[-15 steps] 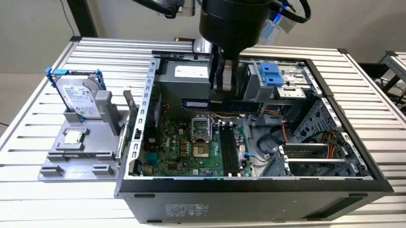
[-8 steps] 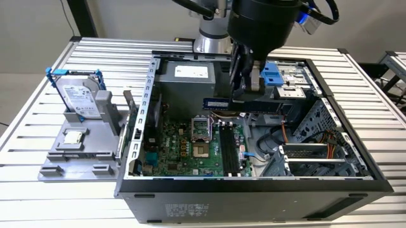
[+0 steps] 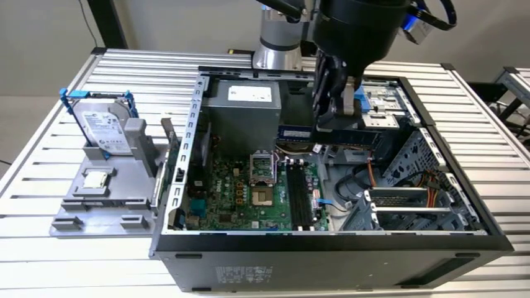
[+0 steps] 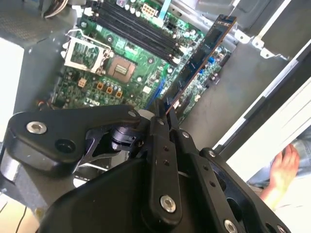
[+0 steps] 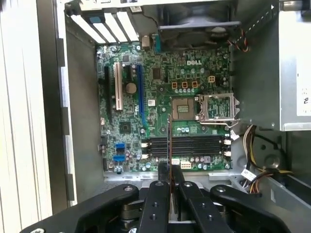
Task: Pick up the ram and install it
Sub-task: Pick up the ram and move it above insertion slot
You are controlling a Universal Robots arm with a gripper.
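currently your gripper (image 5: 169,183) is clamped on the ram (image 4: 199,61), carrying it on edge above the motherboard (image 5: 146,97), seemingly so its lower edge can meet the black memory slots (image 5: 189,144). past those, you have open room over the board, hemmed by the power supply (image 5: 286,73) and the case wall (image 5: 80,121).

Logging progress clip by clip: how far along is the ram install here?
Done: pickup; the gripper is shut on the ram, held above the open computer case. In hand: the ram hangs over the motherboard, lying crosswise to the black memory slots. Left: seating it; all four slots look bare and the ram touches none.
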